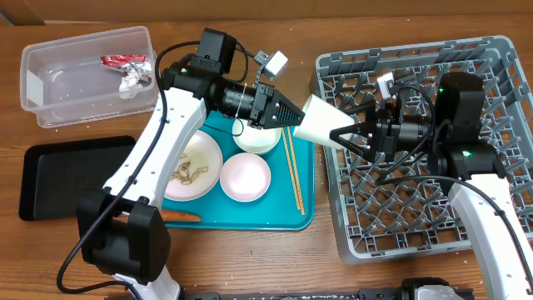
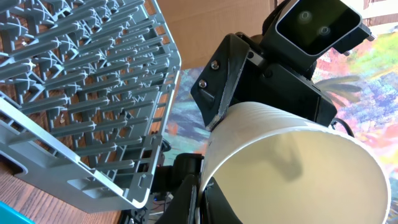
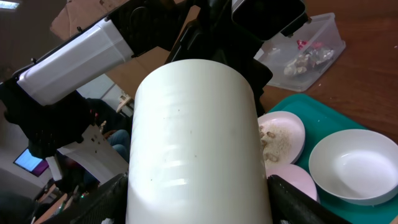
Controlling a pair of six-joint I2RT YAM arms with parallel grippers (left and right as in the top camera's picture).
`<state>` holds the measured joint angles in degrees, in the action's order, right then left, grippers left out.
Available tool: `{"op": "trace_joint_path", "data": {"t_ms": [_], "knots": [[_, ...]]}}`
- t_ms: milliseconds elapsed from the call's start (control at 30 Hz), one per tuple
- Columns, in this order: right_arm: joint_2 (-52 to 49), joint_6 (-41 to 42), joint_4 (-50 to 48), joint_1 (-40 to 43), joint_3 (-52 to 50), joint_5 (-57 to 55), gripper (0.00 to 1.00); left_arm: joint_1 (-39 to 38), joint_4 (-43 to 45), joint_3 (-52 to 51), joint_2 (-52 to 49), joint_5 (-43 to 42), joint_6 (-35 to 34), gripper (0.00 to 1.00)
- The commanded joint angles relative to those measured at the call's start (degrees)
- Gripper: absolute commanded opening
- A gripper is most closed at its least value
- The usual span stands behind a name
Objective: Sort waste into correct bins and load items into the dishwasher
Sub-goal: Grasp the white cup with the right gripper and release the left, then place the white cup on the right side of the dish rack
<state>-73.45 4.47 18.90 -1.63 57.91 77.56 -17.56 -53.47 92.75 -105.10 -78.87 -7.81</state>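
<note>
A white cup (image 1: 315, 123) hangs on its side in the air between the teal tray and the grey dish rack (image 1: 500, 83). My left gripper (image 1: 287, 117) is shut on the cup's rim, with one finger inside and one outside, as the left wrist view shows (image 2: 202, 186). The cup's open mouth (image 2: 292, 168) takes up the lower right of that view. My right gripper (image 1: 346, 133) reaches from the rack side. Its fingers (image 3: 196, 199) press on both sides of the cup's body (image 3: 193, 143).
The teal tray (image 1: 250, 218) holds a white bowl (image 1: 256, 137), a pink bowl (image 1: 246, 177), a plate with scraps (image 1: 191, 167) and chopsticks (image 1: 293, 171). An orange scrap (image 1: 179, 216) lies at its front. A clear bin (image 1: 83, 58) with wrappers and a black tray (image 1: 67, 179) stand at left.
</note>
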Motion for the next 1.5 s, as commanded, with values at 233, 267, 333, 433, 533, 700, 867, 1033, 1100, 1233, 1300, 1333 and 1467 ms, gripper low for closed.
{"op": "trace_joint_path", "data": {"t_ms": [233, 267, 333, 433, 533, 700, 867, 1033, 1100, 1233, 1300, 1333, 1467], "knots": [[0.4, -0.2, -0.4, -1.3, 1.5, 2.9, 0.75, -0.5, 0.8, 0.9, 0.6, 1.0, -1.3, 0.04], [0.4, -0.2, -0.4, -1.3, 1.5, 2.9, 0.75, -0.5, 0.9, 1.0, 0.6, 1.0, -1.5, 0.04], [0.4, -0.2, -0.2, -1.3, 1.5, 2.9, 0.81, -0.5, 1.6, 1.0, 0.6, 1.0, -1.7, 0.04], [0.4, -0.2, 0.0, -1.3, 1.5, 2.9, 0.82, -0.5, 1.7, 1.0, 0.6, 1.0, -1.7, 0.04], [0.4, -0.2, 0.1, -1.3, 1.5, 2.9, 0.81, -0.5, 1.9, 1.0, 0.6, 1.0, -1.7, 0.04], [0.4, -0.2, 0.1, -1.3, 1.4, 2.9, 0.79, -0.5, 4.0, 1.0, 0.6, 1.0, -4.3, 0.04], [0.4, -0.2, 0.3, -1.3, 1.4, 2.9, 0.75, -0.5, 4.5, 1.0, 0.6, 1.0, -4.7, 0.04], [0.4, -0.2, 0.5, -1.3, 1.4, 1.9, 0.65, -0.5, 4.4, 0.9, 0.6, 1.0, -4.7, 0.04], [0.4, -0.2, 1.4, -1.3, 1.4, -1.1, 0.55, -0.6, 4.4, 1.0, 0.6, 1.0, -4.7, 0.04], [0.4, 0.0, 1.8, -1.3, 1.4, -4.7, 0.49, -0.7, 4.3, 1.0, 0.6, 2.8, -4.6, 0.11], [0.4, 0.2, 2.7, -1.3, 1.4, -7.8, 0.45, -0.7, 3.8, 1.0, 0.6, 6.6, -4.3, 0.26], [0.5, 0.2, 3.6, -1.2, 1.4, -9.9, 0.43, -0.7, 3.1, 1.0, 0.6, 9.3, -4.1, 0.31], [0.6, 1.8, 8.3, 0.7, 1.5, -21.1, 0.37, 1.5, -3.1, 1.0, 0.7, 26.8, -1.2, 0.47]]}}
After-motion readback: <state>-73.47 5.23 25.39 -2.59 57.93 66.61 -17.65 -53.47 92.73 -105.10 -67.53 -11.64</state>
